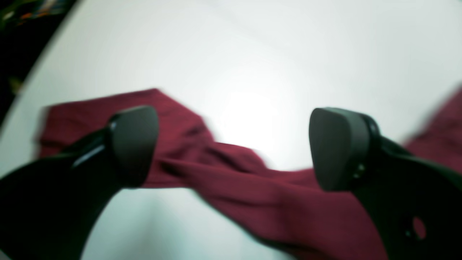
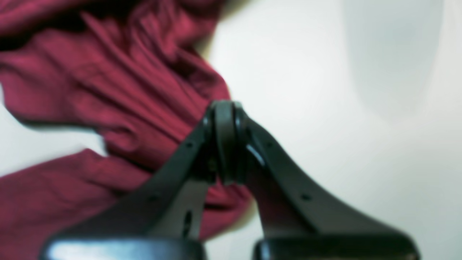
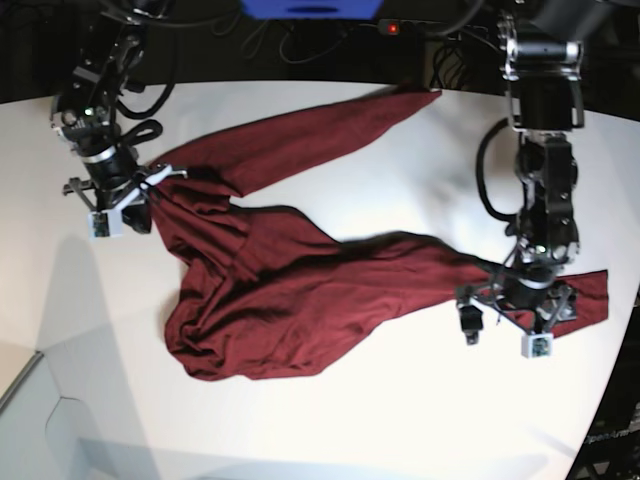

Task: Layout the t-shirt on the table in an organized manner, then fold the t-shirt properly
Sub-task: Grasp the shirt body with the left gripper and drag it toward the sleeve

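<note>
Maroon t-shirt (image 3: 290,290) crumpled (sleeves splayed), white table (image 3: 380,420)

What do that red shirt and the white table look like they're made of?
The t-shirt looks like soft matte knit fabric: it drapes and bunches into folds. The table seems a hard, smooth white surface, perhaps laminate; it shows a soft glare.
</note>
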Controlling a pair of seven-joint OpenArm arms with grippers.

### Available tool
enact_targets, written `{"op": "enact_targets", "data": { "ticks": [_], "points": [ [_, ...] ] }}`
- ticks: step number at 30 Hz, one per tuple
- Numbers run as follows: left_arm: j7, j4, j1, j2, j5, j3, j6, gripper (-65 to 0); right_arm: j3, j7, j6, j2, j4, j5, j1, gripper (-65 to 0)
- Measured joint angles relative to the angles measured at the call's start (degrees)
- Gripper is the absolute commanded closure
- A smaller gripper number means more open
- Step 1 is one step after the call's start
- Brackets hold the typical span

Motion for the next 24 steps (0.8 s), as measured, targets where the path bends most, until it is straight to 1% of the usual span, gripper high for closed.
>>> {"op": "enact_targets", "data": {
  "ticks": [2,3,5,6,8,13,14,18,21,23,24],
  "points": [
    [1.05,3.54,2.51,3.56,0.09,0.09,-0.02,-65.0,-1.16,-0.28,0.0,-1.31,1.03,-0.02,-0.46,0.0],
    [1.2,4.22,3.78,5.4,0.11,0.17,-0.11,-65.0,-2.29,-0.55,-0.02,-1.44,1.18,-0.22,-0.74,0.0],
    [2.03,3.56,5.55,7.48,0.68,1.97,0.26,-65.0,-6.27,-0.63,-0.26,-1.42,1.18,-0.42,-0.74,0.0],
    [2.6,3.19,6.05,7.67,0.79,3.54,0.42,-65.0,-8.57,-0.55,-0.33,-1.42,1.18,-0.39,-0.66,0.0],
    [1.86,1.42,5.9,7.78,0.76,6.49,0.33,-65.0,-12.55,-0.2,-0.09,-1.55,1.16,0.0,-0.48,0.0],
    [1.46,-1.07,5.42,7.98,0.74,11.02,0.35,-65.0,-19.65,-0.37,-0.02,-1.4,0.83,-0.11,-0.59,0.0],
    [1.22,-1.9,5.2,8.0,0.72,11.72,0.33,-65.0,-20.65,0.63,-0.04,-1.4,-0.39,0.13,-0.13,0.0],
    [1.31,-10.12,1.6,7.91,0.72,13.66,-0.09,-65.0,-21.64,-0.46,0.0,-1.4,-8.94,-0.55,3.48,0.0],
    [-1.62,-16.9,-2.29,7.04,0.74,13.33,-0.42,-65.0,-21.49,0.98,0.02,-0.92,-13.16,0.09,3.65,0.0],
    [-6.36,-22.08,-4.72,5.75,0.5,13.88,-0.79,-65.0,-21.81,0.35,0.02,0.24,-15.72,-0.17,3.28,0.0],
    [-8.07,-24.13,-5.86,5.14,0.48,13.84,-0.76,-65.0,-21.68,1.62,-0.02,0.83,-16.06,0.83,3.08,0.0]
  ]
}}
